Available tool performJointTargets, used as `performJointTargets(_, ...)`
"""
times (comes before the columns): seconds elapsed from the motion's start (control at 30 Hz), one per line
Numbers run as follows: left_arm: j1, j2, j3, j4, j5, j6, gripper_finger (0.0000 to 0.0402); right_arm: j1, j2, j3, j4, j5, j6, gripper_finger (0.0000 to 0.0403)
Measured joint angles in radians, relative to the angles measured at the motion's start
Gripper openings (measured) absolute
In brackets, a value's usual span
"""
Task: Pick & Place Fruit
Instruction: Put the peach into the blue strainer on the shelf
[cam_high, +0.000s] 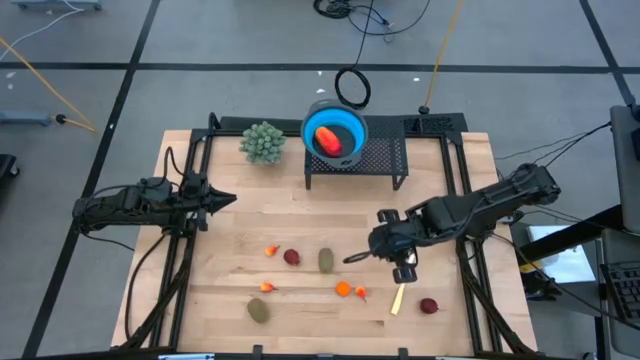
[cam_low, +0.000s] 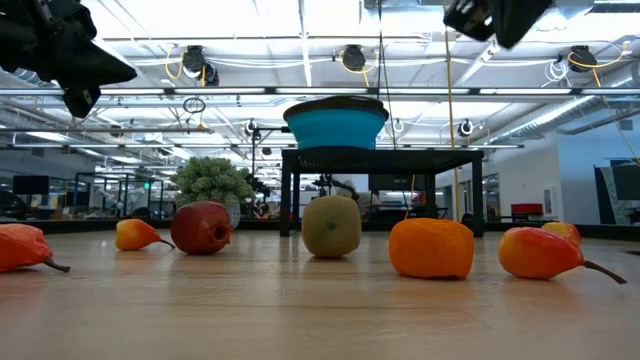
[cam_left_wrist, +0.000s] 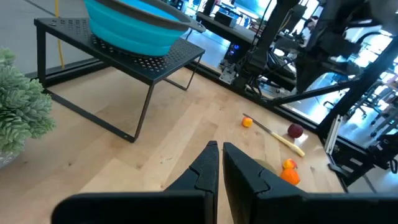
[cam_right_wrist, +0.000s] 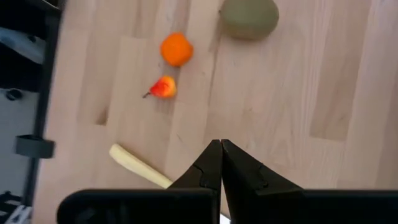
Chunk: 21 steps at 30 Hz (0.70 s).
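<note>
High view: one red-orange elongated fruit (cam_high: 327, 139) is already seen inside the blue bowl (cam_high: 350, 123), which sits on the black rack (cam_high: 385, 160) at the table's far edge. So approx. one piece is judged placed; the rest is left.

Still loose on the wood, all on the near side of the rack: a dark red round fruit (cam_high: 291, 257), an olive-green oval (cam_high: 326, 260) just beside it, a 2nd olive oval (cam_high: 258, 311) nearer the front edge, a small orange (cam_high: 343, 290) w/ a tiny pear-like piece (cam_high: 361, 294) touching or nearly so, two more tiny orange pieces (cam_high: 271, 250), a pale yellow stick-shaped piece (cam_high: 397, 299) and another dark red one (cam_high: 429, 306).

Right gripper (cam_high: 349, 259) is held above the table near the olive-green oval, fingers pressed together, nothing pinched. Left gripper (cam_high: 230, 200) is parked off to the rack's left, near the plant ball (cam_high: 262, 142), fingers likewise pressed together and empty.
</note>
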Motion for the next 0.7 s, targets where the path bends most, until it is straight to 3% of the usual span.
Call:
performJointTargets(0.5,0.000,0.000,0.000,0.002,0.000,-0.110,0.0021,-0.035,-0.009,-0.297,0.155,0.000,0.030,0.0001)
performJointTargets(0.7,0.000,0.029,0.000,0.072,-0.001,-0.121,0.0021,0.007,-0.127,-0.471,0.379,0.000,0.142,0.0001)
